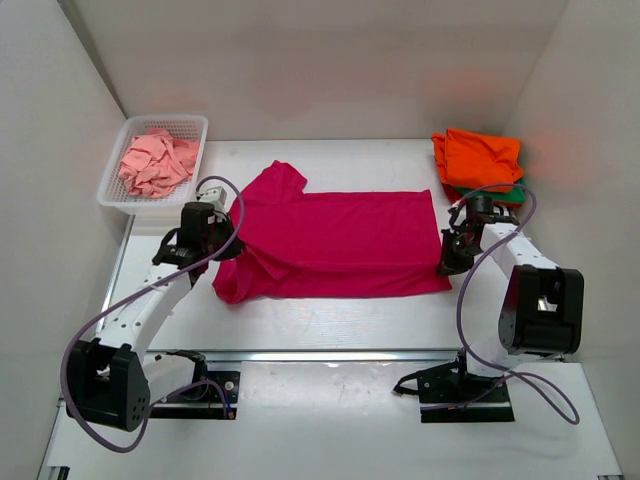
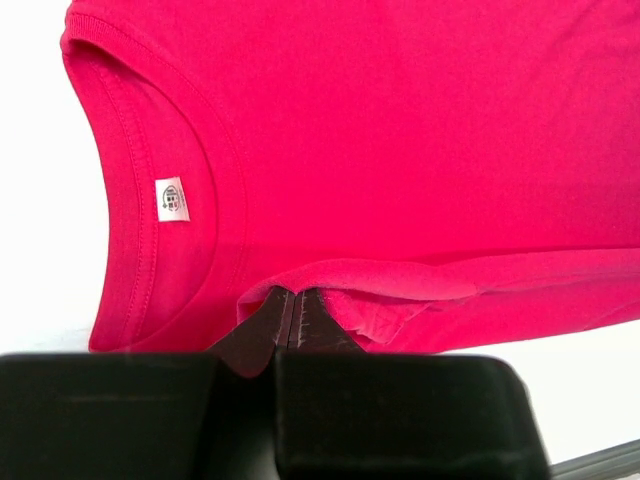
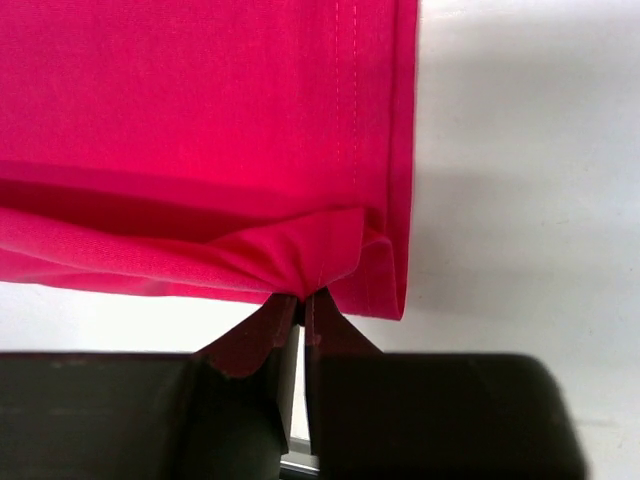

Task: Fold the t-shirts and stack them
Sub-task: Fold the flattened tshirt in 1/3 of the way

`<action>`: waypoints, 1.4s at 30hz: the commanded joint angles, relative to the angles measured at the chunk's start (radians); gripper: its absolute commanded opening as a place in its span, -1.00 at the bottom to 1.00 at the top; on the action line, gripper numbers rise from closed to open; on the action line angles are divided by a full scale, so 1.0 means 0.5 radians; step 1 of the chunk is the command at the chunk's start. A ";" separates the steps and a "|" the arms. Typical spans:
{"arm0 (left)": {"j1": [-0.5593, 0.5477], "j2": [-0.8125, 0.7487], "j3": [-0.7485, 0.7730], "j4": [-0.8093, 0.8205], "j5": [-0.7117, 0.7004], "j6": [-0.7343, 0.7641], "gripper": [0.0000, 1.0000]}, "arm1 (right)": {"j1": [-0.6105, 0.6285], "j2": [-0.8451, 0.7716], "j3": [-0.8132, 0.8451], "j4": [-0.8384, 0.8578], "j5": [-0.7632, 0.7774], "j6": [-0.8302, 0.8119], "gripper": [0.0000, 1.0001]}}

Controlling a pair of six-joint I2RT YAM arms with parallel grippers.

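Shirt (image 1: 340,240): magenta, spread flat mid-table (image 1: 330,320), collar (image 2: 130,200) to your left, hem (image 3: 400,150) to your right.
Left gripper (image 2: 290,300): pinched tight on the shirt's near edge beside the collar.
Right gripper (image 3: 302,300): clamped on the near hem corner, cloth bunched at the fingertips.
Why held so: you have both ends of the near long edge, which looks set for carrying it over in a lengthwise fold.
Far right: orange shirt (image 1: 480,158) folded on a green one (image 1: 512,197), just beyond your right gripper.
Far left: basket (image 1: 112,175) with a salmon shirt (image 1: 155,163) crumpled inside.
In the way: the far sleeve (image 1: 283,172) sticks out toward the back wall; nothing lies on the shirt itself.
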 commanded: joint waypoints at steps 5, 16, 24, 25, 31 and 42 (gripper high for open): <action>0.023 0.086 0.097 0.139 -0.064 0.017 -0.95 | 0.025 0.067 0.111 0.132 -0.005 0.003 -0.55; 0.194 0.958 0.790 0.191 -0.082 -0.056 0.51 | 0.029 -0.059 0.071 0.350 0.170 0.135 -0.22; 0.173 0.796 0.801 -0.155 -0.125 0.057 0.33 | 0.108 -0.218 -0.024 0.298 0.096 0.086 -0.23; 0.176 0.747 0.751 -0.201 -0.125 0.051 0.28 | 0.133 -0.215 -0.033 0.301 0.093 0.086 -0.25; 0.109 0.385 0.310 -0.278 -0.168 -0.001 0.21 | 0.412 -0.231 -0.024 0.409 -0.115 0.043 -0.31; 0.047 0.547 0.079 -0.018 -0.346 -0.188 0.27 | 1.255 -0.025 0.062 1.110 -0.223 0.154 -0.33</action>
